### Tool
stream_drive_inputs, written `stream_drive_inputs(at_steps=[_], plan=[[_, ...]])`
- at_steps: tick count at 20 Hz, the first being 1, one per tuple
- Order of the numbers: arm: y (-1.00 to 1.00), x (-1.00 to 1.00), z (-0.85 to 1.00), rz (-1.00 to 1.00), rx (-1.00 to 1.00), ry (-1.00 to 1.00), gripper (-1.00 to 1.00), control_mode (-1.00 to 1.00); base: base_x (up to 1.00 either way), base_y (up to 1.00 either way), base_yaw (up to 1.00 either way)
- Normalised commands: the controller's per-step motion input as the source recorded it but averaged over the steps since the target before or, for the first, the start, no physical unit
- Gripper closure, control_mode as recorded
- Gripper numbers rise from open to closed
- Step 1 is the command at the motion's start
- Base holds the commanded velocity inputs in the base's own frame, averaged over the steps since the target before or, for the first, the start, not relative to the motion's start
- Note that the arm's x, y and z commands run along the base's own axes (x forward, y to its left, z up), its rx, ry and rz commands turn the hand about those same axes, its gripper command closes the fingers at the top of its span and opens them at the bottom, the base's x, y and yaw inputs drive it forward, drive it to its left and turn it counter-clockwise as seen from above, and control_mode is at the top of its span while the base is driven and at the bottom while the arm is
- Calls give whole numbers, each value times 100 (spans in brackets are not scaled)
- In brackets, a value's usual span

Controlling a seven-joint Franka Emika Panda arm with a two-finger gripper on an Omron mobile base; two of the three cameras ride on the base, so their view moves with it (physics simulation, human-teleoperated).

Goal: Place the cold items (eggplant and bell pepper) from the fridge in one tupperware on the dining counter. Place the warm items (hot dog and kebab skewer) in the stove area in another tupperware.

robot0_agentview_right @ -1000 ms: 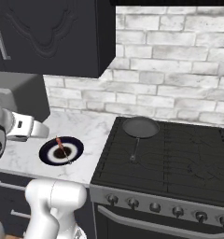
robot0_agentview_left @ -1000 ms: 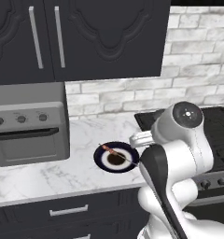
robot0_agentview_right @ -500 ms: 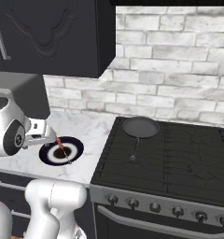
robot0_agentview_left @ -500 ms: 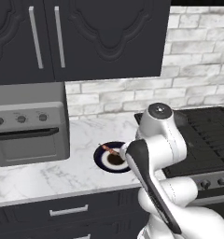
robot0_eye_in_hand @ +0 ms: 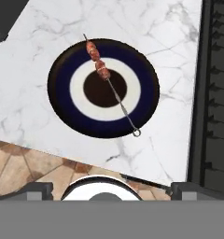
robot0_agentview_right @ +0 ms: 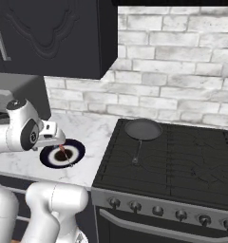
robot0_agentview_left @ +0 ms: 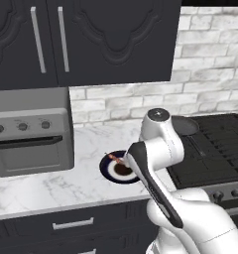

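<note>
A white Panda arm hangs over the marble counter (robot0_eye_in_hand: 48, 28) beside the stove (robot0_agentview_right: 182, 161), its hand poised above a plate (robot0_eye_in_hand: 58, 88) ringed in dark blue and white that carries the kebab skewer (robot0_eye_in_hand: 109, 84). The step in hand appears to be the approach to the warm items: the skewer has not been picked up, and no tupperware is to be seen at this spot. The gripper (robot0_eye_in_hand: 109, 189) stands fully open and empty, its two dark finger tips (robot0_eye_in_hand: 37, 189) just rising at the bottom edge of the hand view, well apart from the food.

In the hand view the skewer lies flat across the plate, running from about 11 o'clock, where the pieces of meat sit on the blue ring and the white band, down to about 5 o'clock, where the thin metal shaft ends in a small loop at the plate's rim. From the gripper, the plate's centre is at roughly 12 o'clock. In the left base view the plate (robot0_agentview_left: 108, 171) shows at about 9 o'clock from the arm's elbow, between the toaster oven (robot0_agentview_left: 31, 139) and the stove; in the right base view a frying pan (robot0_agentview_right: 143, 129) rests on the rear burner

The next move, by judgement, calls for lowering the hand straight down and turning the wrist so the jaws close across the skewer rather than along it, most safely at the meat, since the bare shaft looks thin enough to slip
</note>
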Motion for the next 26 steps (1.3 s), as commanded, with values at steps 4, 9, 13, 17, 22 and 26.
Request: stream_drive_inputs(at_steps=[4,9,13,17,22,26], plan=[[0,58,-46,0,-2,0,-100,-100,0,0,0],[0,52,-42,0,-1,1,-100,-100,0,0,0],[2,53,-43,0,-3,5,-100,-100,0,0,0],[6,46,-46,1,-5,5,-100,-100,0,0,0],[13,47,-43,2,-5,4,-100,-100,0,0,0],[10,43,-36,4,-3,3,-100,-100,0,0,0]])
